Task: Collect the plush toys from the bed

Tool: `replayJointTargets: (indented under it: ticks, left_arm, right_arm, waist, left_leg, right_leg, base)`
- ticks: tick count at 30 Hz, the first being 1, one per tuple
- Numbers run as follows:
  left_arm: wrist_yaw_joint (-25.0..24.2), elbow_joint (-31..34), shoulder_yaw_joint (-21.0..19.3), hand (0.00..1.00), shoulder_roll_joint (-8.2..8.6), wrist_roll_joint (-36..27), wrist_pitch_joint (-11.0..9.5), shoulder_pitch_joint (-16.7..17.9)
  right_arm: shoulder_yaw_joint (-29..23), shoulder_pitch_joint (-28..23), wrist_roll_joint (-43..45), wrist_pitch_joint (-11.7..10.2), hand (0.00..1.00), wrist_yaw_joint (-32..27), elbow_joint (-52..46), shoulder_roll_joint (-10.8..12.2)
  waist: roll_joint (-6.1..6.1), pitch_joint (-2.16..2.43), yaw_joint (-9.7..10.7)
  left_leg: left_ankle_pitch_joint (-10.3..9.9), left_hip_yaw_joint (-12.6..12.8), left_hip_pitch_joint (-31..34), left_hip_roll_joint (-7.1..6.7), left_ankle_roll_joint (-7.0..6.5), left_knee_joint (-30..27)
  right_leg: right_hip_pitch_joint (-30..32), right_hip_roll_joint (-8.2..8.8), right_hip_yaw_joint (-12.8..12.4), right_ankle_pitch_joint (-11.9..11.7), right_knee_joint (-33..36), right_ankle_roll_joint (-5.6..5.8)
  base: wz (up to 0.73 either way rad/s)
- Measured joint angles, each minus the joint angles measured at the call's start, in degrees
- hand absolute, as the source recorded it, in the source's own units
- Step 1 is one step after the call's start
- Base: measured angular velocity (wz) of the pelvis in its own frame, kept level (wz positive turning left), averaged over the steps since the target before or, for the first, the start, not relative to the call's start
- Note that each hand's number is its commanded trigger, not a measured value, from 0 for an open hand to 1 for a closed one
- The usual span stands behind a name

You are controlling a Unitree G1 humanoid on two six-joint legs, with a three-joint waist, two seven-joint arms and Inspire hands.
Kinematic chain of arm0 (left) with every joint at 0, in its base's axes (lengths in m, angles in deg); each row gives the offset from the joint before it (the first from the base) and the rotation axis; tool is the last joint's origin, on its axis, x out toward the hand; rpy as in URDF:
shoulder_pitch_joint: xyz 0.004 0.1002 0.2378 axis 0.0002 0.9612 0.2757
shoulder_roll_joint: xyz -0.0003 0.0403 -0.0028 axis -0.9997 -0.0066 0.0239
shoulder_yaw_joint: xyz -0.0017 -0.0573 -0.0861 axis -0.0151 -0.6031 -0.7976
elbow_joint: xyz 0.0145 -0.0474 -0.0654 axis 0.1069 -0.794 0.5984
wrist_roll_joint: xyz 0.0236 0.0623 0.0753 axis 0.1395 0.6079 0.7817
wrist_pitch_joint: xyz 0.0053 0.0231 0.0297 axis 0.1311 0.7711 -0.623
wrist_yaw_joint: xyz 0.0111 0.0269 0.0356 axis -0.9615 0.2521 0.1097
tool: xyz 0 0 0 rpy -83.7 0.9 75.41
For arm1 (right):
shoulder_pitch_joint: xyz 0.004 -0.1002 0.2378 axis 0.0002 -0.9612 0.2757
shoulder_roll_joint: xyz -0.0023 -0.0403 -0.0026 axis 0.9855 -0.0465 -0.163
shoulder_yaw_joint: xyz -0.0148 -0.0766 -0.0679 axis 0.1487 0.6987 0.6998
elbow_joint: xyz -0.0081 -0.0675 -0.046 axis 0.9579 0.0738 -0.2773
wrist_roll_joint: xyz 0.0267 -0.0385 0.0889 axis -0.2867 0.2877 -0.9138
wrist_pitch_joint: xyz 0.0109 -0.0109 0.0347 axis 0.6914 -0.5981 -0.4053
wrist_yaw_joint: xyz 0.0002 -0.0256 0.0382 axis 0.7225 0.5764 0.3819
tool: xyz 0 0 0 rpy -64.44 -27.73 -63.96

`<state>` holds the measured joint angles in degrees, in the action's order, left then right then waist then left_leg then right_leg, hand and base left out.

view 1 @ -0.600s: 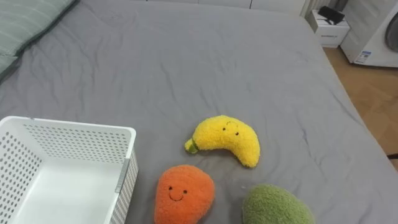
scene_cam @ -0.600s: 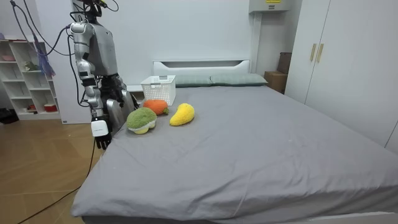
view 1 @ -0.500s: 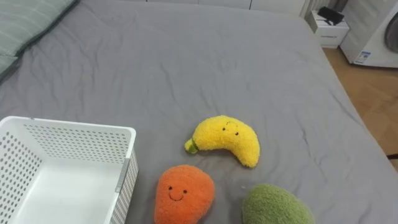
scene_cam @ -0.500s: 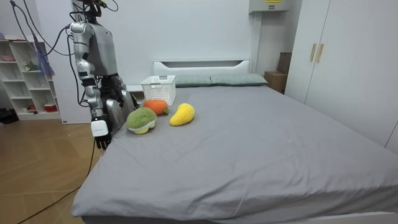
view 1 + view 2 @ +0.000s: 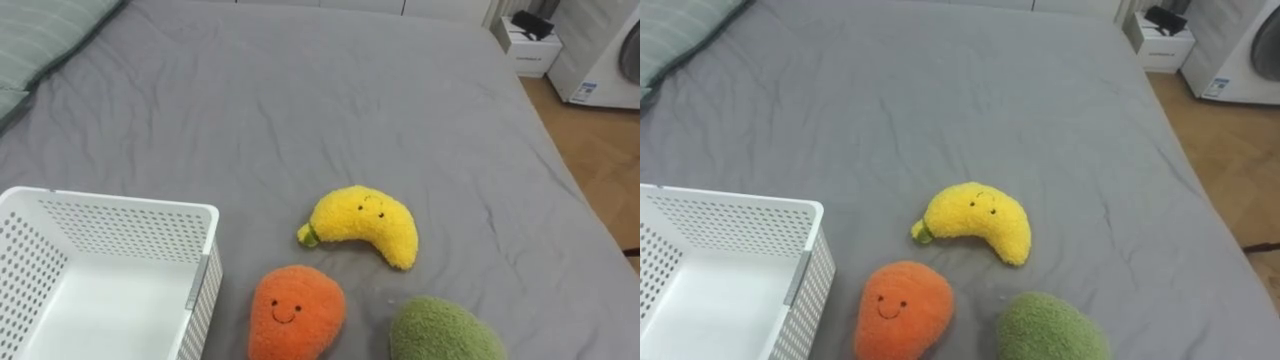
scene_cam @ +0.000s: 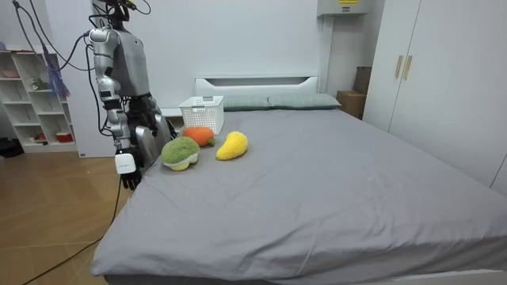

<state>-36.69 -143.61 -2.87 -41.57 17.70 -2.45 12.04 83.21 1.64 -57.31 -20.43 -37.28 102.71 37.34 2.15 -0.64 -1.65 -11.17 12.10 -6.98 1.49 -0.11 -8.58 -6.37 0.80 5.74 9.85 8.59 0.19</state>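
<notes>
Three plush toys lie on the grey bed (image 5: 300,110). A yellow banana toy (image 5: 365,225) rests in the middle. Nearer me sits an orange round toy (image 5: 295,312), and a green toy (image 5: 440,332) lies to its right at the lower edge. A white perforated basket (image 5: 120,203), with nothing inside, stands to the left of the orange toy. In the room view I stand at the bedside by the basket (image 6: 202,111) and the green toy (image 6: 181,152). My right hand (image 6: 131,178) hangs low beside the mattress edge, apart from the toys.
A striped pillow (image 5: 40,35) lies at the bed's far left. Beyond the bed's right edge are wooden floor, a white box (image 5: 530,45) and a white appliance (image 5: 600,60). A wardrobe (image 6: 428,79) and an open shelf (image 6: 32,95) stand in the room.
</notes>
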Motion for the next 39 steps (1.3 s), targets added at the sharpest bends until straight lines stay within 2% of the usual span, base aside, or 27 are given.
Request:
replayJointTargets:
  ticks: [2, 6, 11, 13, 17, 19, 24, 26, 31, 34, 39]
  left_arm:
    - [-0.05, -0.07, -0.18, 0.0, -0.02, 0.04, 0.2, 0.29]
    - [-0.04, -0.06, -0.91, 0.0, -0.03, 0.31, 0.28, 0.96]
    - [0.01, 0.14, -6.01, 0.0, -0.82, 0.71, 0.32, 1.3]
    - [0.1, 0.07, -7.89, 0.0, -1.34, 0.7, 0.35, 1.31]
    - [0.1, -0.17, -8.26, 0.0, -1.92, 0.84, 0.47, 1.48]
    - [0.1, -0.2, -8.51, 0.0, -2.06, 1.38, 0.45, 1.47]
    - [0.1, -0.22, -8.72, 0.0, -3.0, 1.39, 0.17, 1.32]
    - [0.13, 0.21, -8.64, 0.0, -2.97, 1.54, 0.17, 1.28]
    - [0.63, 0.53, -8.1, 0.0, -2.97, 2.02, 0.14, 1.28]
    - [0.67, 0.52, -7.65, 0.0, -2.95, 2.14, 0.14, 0.95]
    - [0.67, 0.52, -7.35, 0.0, -2.87, 5.21, 0.14, 1.03]
  right_arm:
    - [-1.4, -0.02, -1.99, 0.02, 0.0, 0.04, 0.39, 0.02]
    - [-4.5, -0.34, -6.17, 0.04, 0.0, -0.27, 0.38, 0.01]
    - [-12.35, -1.06, -8.34, 0.05, 0.0, -2.4, -0.17, -0.63]
    - [-15.15, -0.52, -8.33, 0.08, 0.0, -3.79, -0.24, -1.7]
    - [-18.17, 0.82, -7.94, 0.1, 0.0, -6.3, -3.5, -3.89]
    - [-19.18, 1.28, -7.44, -0.08, 0.0, -8.09, -6.58, -5.02]
    - [-19.95, 3.04, -2.91, -0.57, 0.0, -11.69, -14.31, -7.01]
    - [-19.84, 3.1, -0.5, -0.66, 0.0, -12.58, -21.22, -7.0]
    - [-19.68, 4.39, 5.8, -1.54, 0.0, -14.65, -32.83, -6.97]
    - [-18.85, 4.53, 8.26, -2.05, 0.0, -15.24, -39.37, -6.95]
    - [-15.22, 4.24, 13.19, -2.49, 0.0, -14.92, -46.93, -6.6]
  waist:
    - [0.28, -0.16, 0.33]
    - [0.44, -0.16, 1.26]
    - [0.84, 0.19, 1.93]
    - [1.2, 0.33, 2.39]
    - [2.07, 0.38, 2.85]
    - [2.12, 0.2, 2.8]
    - [2.93, 0.12, 2.82]
    - [2.84, 0.35, 2.67]
    - [2.4, 0.15, 2.49]
    - [2.0, 0.1, 1.62]
    - [1.39, 0.45, 1.1]
  left_leg:
    - [0.0, 0.12, -0.73, -0.01, 0.0, 0.31]
    - [0.0, 0.11, -1.07, -0.03, 0.0, 0.31]
    - [0.0, 0.17, -1.27, -0.04, 0.0, 0.39]
    - [0.01, 0.25, -1.36, -0.06, -0.01, 0.39]
    - [0.01, 0.46, -1.52, -0.07, -0.01, 0.38]
    - [0.01, 0.49, -1.49, -0.09, -0.02, 0.38]
    - [0.01, 0.55, -1.19, -0.03, -0.01, 0.4]
    - [0.01, 0.61, -0.68, -0.05, -0.01, 0.4]
    - [0.01, 0.98, -0.46, -0.02, -0.01, 0.42]
    - [0.01, 0.98, -0.45, 0.0, -0.01, 0.45]
    - [0.01, 0.96, -0.3, -0.02, -0.01, 0.46]
  right_leg:
    - [-0.6, -0.02, -0.21, 0.02, -0.07, 0.0]
    - [-0.75, -0.07, -0.85, 0.08, -0.08, 0.02]
    - [-0.72, -0.08, -0.85, 0.22, 0.03, 0.07]
    - [-0.73, -0.07, -0.95, 0.22, 0.15, 0.07]
    - [-0.76, -0.07, -1.04, 0.22, 0.24, 0.07]
    - [-0.7, -0.08, -1.07, 0.21, 0.23, 0.07]
    - [-0.35, -0.12, -1.01, 0.21, 0.19, 0.07]
    - [0.24, -0.14, -1.14, 0.18, 0.24, 0.08]
    - [0.5, -0.14, -1.12, 0.15, 0.24, 0.07]
    - [0.53, -0.16, -1.13, 0.15, 0.2, 0.07]
    - [0.59, -0.13, -1.05, 0.15, 0.23, 0.08]
  base:
    - [-0.04]
    - [0.0]
    - [-0.01]
    - [0.0]
    - [0.0]
    - [0.0]
    - [0.0]
    - [-0.02]
    - [0.0]
    - [0.0]
    - [0.0]
